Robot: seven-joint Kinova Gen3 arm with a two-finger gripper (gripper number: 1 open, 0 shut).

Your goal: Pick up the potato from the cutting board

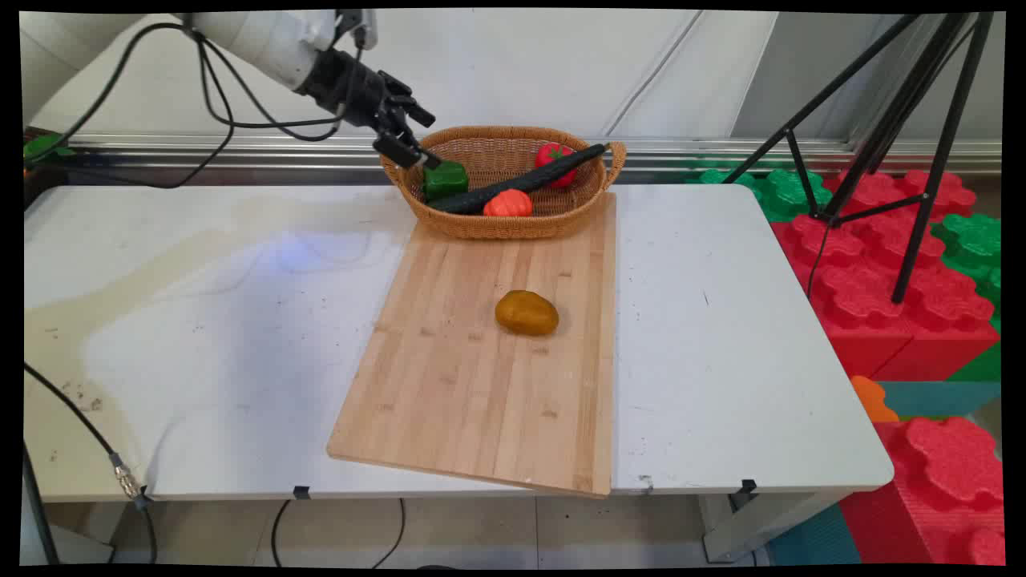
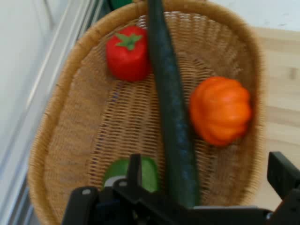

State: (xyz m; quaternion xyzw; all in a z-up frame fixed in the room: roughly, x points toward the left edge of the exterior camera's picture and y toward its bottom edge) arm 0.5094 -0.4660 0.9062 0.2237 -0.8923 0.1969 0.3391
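Four vegetables in basket (image 1: 513, 228), hand (image 1: 417, 140) spread at its left rim.

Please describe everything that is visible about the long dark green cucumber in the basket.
The long dark green cucumber is slim, smooth and nearly black, and looks like plastic. It lies slanted across the oval woven wicker basket, its far end poking over the rim near the right handle. It runs between the red tomato and the orange pumpkin, touching or nearly touching the pumpkin. Its near end lies beside the green pepper, under the black two-finger gripper.
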